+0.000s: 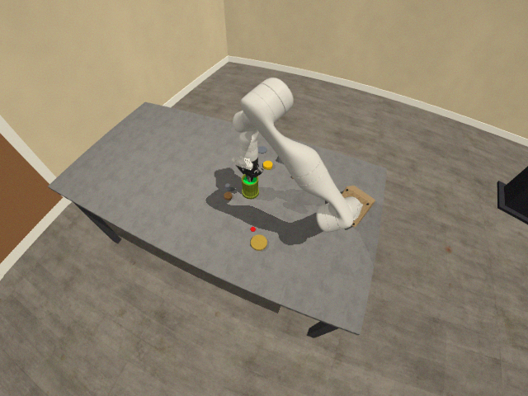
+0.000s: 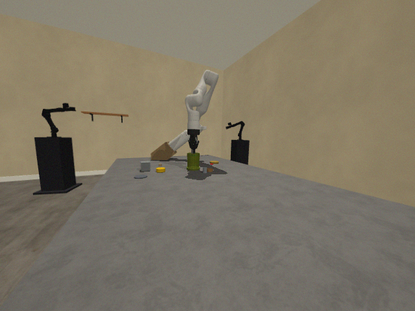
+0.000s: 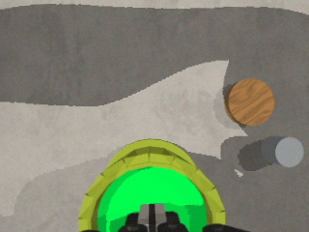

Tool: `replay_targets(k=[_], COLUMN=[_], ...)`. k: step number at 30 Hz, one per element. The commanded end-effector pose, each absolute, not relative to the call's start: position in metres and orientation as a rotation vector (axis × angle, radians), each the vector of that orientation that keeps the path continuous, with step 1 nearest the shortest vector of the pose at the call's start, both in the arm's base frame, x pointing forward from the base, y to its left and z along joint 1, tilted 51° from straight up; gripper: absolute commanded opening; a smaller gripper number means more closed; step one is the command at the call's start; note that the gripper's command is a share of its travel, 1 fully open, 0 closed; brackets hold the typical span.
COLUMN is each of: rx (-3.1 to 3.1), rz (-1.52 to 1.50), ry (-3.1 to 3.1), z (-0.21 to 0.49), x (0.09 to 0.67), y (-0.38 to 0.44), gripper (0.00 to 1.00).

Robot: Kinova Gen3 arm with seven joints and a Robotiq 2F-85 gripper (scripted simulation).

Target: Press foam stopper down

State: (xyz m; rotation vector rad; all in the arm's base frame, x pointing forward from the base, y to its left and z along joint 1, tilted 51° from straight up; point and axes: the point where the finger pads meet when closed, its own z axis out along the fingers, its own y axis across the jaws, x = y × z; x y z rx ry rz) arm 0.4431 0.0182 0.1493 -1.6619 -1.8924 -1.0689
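An olive-yellow jar [image 1: 250, 187] stands upright near the middle of the table; it also shows in the exterior view [image 2: 192, 161] and in the wrist view [image 3: 152, 186]. A bright green foam stopper [image 3: 151, 198] fills its mouth and sits below the rim in the wrist view. My gripper [image 1: 251, 172] is shut and empty. It points straight down over the jar's centre, with its fingertips [image 3: 152, 215] on the stopper inside the rim. In the exterior view my gripper [image 2: 193, 147] reaches the jar's top edge.
A wooden disc [image 3: 249, 101] and a small grey cylinder [image 3: 283, 152] lie close beside the jar. A yellow disc [image 1: 267, 164], a grey disc [image 1: 261, 149], a larger orange disc [image 1: 258, 242], a red dot [image 1: 252, 228] and a grey cube [image 2: 144, 166] lie farther off.
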Motion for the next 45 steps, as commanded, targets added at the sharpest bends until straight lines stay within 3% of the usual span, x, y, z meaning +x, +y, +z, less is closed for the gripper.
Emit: replay_targets(k=[1,45], rx=[-1.659,-1.659], rz=[-1.069,-1.069], ry=[-1.892,-1.892], z=[0.149,0.168], x=[0.443,0.438], y=[0.020,-0.004], gripper=[0.00,0.00])
